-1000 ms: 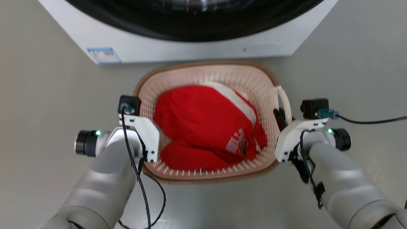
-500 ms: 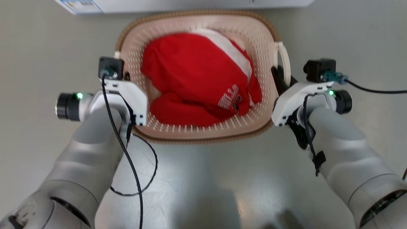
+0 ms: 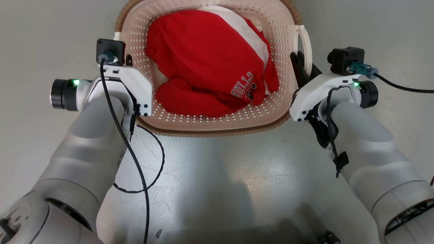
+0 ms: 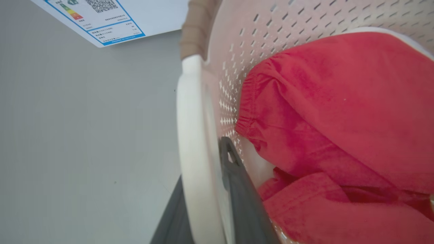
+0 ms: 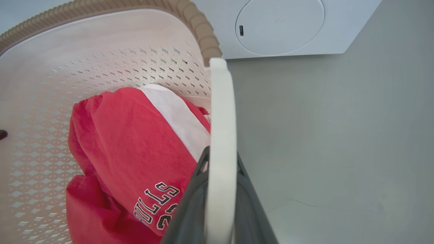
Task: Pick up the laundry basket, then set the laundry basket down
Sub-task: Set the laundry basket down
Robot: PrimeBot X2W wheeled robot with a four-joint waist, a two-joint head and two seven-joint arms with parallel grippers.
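The laundry basket (image 3: pixel 217 122), cream and perforated with a brown rim, sits at the top centre of the head view between my two arms. A red jersey (image 3: pixel 210 61) with white trim lies in it. My left gripper (image 3: pixel 128 62) is shut on the left loop handle (image 4: pixel 190 128); in the left wrist view, a dark finger (image 4: pixel 237 189) lies on each side of the white loop. My right gripper (image 3: pixel 301 67) is shut on the right loop handle (image 5: pixel 221 112), with its fingers (image 5: pixel 190 203) flanking the loop. I cannot tell whether the basket touches the floor.
The white washer (image 5: pixel 281 27) stands just beyond the basket, with its energy label (image 4: pixel 101 17) in the left wrist view. Grey floor (image 3: pixel 217 189) spreads on all sides. A black cable (image 3: pixel 149 162) loops down from my left wrist.
The whole head view has shifted: the washer has slid out of the top edge, and the basket and arms sit higher. Both grips on the handles look unchanged.
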